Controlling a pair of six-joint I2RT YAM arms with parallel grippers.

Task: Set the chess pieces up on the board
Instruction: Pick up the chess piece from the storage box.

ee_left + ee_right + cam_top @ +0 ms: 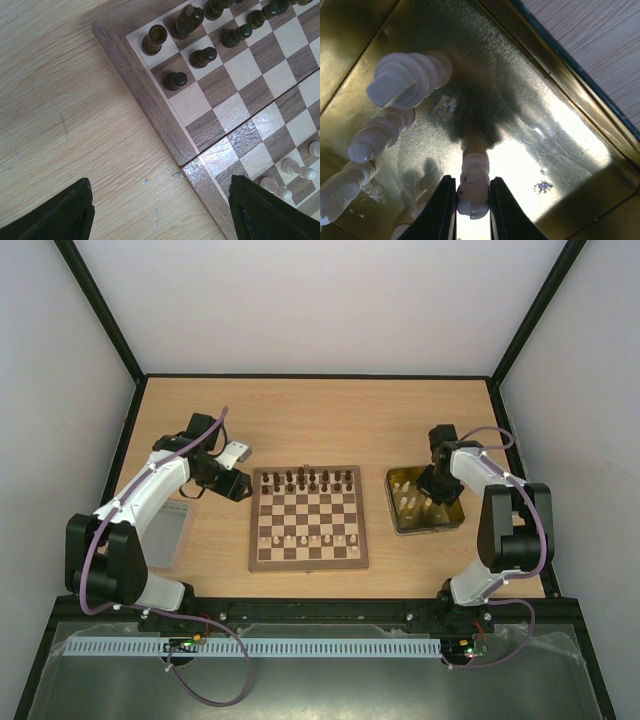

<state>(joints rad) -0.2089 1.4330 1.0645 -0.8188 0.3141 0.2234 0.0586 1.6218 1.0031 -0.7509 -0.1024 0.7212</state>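
We see the board (308, 518) lying mid-counter (330, 415), with dark pieces (312, 480) lined along its far rows and cream pieces (290, 539) along a near row. Right of the board sits a yellow metal tray (428, 530) with loose cream figures (405, 82) lying in it. There our right tool (472, 200) is clenched on one cream piece (475, 170), fingers pressed to both its sides. Our left tool (162, 212) hangs released above the board's left edge, nothing between its fingers.
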